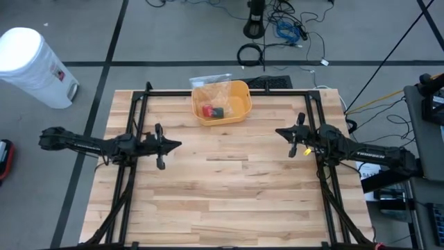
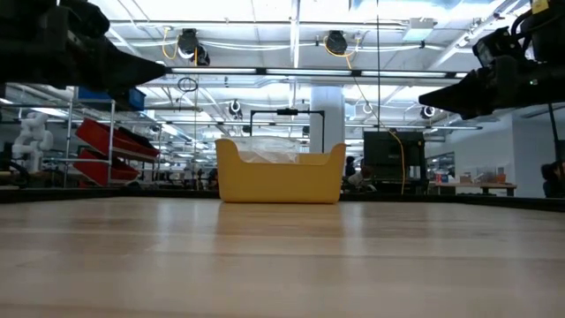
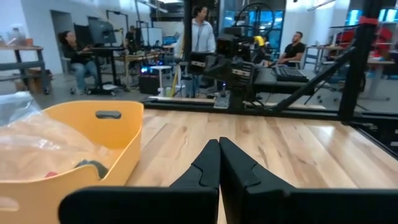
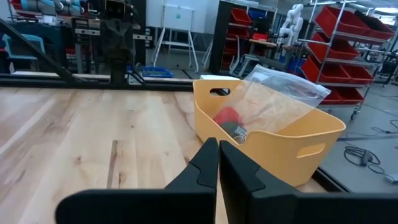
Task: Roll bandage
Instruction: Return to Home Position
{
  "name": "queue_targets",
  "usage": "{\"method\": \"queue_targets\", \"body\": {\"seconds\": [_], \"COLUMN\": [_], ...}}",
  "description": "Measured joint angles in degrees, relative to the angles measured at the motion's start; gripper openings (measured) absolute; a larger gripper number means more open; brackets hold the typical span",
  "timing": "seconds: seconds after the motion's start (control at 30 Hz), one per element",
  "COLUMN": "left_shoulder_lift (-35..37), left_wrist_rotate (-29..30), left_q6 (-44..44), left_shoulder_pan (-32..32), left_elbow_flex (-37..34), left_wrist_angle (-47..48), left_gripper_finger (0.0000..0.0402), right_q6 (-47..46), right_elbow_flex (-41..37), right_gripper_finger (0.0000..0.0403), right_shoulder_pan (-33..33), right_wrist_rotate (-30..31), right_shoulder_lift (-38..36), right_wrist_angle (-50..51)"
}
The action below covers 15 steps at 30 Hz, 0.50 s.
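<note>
Two grippers, both with fingers pressed together and holding nothing: the left gripper [image 1: 173, 145] hangs over the left side of the table [image 1: 229, 187], the right gripper [image 1: 283, 131] over the right side, tips facing each other. The transparent zip bag [image 1: 211, 87] sits in the yellow bin [image 1: 239, 101] at the table's far middle edge, with the bag's top poking above the rim. The red bandage [image 1: 207, 110] is inside the bag, beside a dark item that can't be identified.
</note>
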<state>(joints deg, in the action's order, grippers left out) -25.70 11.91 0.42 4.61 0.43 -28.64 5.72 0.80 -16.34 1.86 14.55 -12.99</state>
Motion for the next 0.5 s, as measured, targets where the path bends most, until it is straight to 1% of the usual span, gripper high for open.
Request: {"method": "queue_targets", "body": {"seconds": [0.23,0.37,0.5], "left_shoulder_lift": [3.67,7.2,11.33], "left_wrist_rotate": [1.03,1.64,1.67], "left_q6": [1.5,1.72,2.94], "left_shoulder_pan": [1.47,1.58,1.58], "left_elbow_flex": [0.0,0.0,0.0], "left_wrist_angle": [3.46,5.55,8.42], "left_gripper_finger": [0.0,0.0,0.0], "right_q6": [0.36,-0.29,-0.62], "right_elbow_flex": [0.0,0.02,0.02], "right_gripper_finger": [0.0,0.0,0.0], "right_shoulder_pan": [0.0,0.0,0.0], "right_wrist_rotate": [-0.26,-0.38,-0.41], "right_shoulder_lift": [-1.45,-1.45,-1.45], "right_wrist_angle": [1.31,1.68,5.01]}}
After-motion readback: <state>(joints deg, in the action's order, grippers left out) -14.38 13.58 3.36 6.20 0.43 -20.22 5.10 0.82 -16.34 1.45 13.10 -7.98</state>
